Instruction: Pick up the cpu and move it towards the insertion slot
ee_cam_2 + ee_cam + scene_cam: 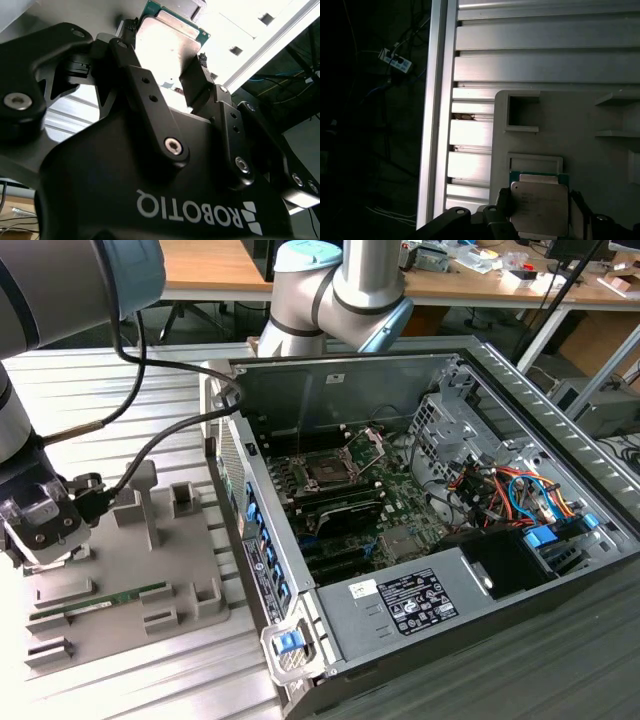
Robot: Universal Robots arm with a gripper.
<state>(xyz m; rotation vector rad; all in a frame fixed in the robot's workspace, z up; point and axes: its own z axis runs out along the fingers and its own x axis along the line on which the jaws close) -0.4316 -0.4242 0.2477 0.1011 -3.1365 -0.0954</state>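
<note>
in the exterior view my gripper [42,525] hangs over the grey fixture tray [120,570] at that view's left, well apart from the insertion slot [328,472] in the open computer case [480,630]. the slot's bracket stands raised, which i judge leaves the socket free. in the second wrist view my jaws are clenched on the cpu [167,42], fingers [134,75] on opposite edges, probably to spare its contacts. in the first wrist view the cpu is held flat, just beside a framed recess [534,164] in the tray.

cpu [540,207]: flat square chip, silvery lid, thin green edge. Clamped at opposite edges between tool [165,56] fingers, over grey tray [600,165].
insertion slot [328,472]: dark square socket, silver frame, bracket hinged up, inside open computer case [330,390]; well apart from cpu.
</note>
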